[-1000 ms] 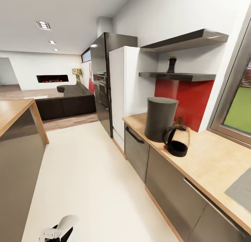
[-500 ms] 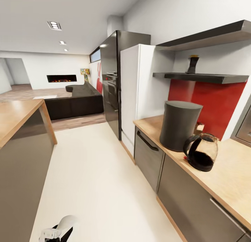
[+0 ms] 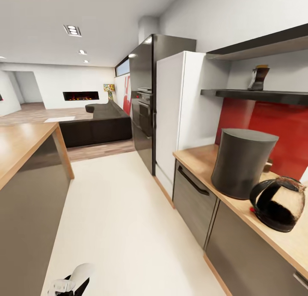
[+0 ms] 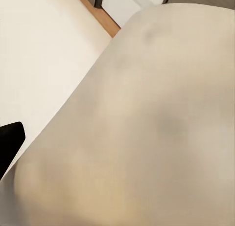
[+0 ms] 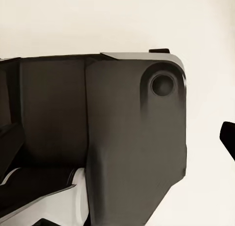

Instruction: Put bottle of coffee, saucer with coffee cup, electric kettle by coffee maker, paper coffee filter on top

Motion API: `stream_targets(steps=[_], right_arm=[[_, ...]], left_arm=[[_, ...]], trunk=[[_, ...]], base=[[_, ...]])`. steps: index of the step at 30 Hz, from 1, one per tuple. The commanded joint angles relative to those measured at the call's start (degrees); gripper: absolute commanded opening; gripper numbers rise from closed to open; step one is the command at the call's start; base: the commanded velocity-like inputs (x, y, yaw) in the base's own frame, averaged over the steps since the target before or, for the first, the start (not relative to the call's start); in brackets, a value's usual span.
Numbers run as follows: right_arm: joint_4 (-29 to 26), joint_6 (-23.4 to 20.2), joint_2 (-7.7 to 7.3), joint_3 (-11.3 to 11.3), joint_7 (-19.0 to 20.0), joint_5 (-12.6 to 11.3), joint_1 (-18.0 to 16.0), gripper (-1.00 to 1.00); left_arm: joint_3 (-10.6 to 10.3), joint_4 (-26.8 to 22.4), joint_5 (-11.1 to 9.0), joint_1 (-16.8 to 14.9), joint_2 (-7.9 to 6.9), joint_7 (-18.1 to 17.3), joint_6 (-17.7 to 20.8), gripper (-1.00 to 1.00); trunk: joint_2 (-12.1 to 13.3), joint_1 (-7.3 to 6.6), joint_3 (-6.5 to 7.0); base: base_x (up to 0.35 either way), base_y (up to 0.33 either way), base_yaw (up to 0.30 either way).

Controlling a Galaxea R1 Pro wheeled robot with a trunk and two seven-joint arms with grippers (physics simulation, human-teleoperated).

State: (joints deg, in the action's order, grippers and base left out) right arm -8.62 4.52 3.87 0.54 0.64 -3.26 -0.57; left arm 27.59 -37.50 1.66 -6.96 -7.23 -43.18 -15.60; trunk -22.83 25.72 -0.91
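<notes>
1. You see the counter (image 3: 201,157) along the right wall.
2. The coffee maker (image 3: 242,162) stands on it, with the kettle (image 3: 278,203) just beside.
3. The coffee bottle (image 3: 259,78) is on the shelf (image 3: 252,94).
4. You cannot tell either end effector's state.

In the head view, a small part of the robot's arm (image 3: 70,282) shows: a glossy white rounded shell over a black inner section, with a pale grey block at its end. The left wrist view shows a broad, smooth cream-white curved casing (image 4: 147,128), matt and unmarked, and a black tip (image 4: 9,143) at the edge. The right wrist view shows a dark charcoal housing (image 5: 112,138) with rounded corners, a round recessed socket (image 5: 163,84), a thin light rim, and white curved panels (image 5: 44,201) beneath.
</notes>
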Motion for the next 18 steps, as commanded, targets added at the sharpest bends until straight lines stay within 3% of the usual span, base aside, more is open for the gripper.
stream_targets(steps=[1,18], right_arm=[[0.0,0.2,0.01,0.1,0.1,-0.3,0.0,1.00],[0.2,0.2,0.02,0.1,0.2,-0.3,0.0,1.00]], left_arm=[[0.2,0.1,0.2,-0.1,0.03,-0.3,-0.2,-1.00],[0.3,0.1,0.2,-0.1,0.02,-0.3,-0.1,-1.00]], trunk=[[-0.1,0.06,-0.10],[-0.1,0.06,-0.10]], base=[[0.314,0.104,0.000],[0.314,0.111,0.000]])
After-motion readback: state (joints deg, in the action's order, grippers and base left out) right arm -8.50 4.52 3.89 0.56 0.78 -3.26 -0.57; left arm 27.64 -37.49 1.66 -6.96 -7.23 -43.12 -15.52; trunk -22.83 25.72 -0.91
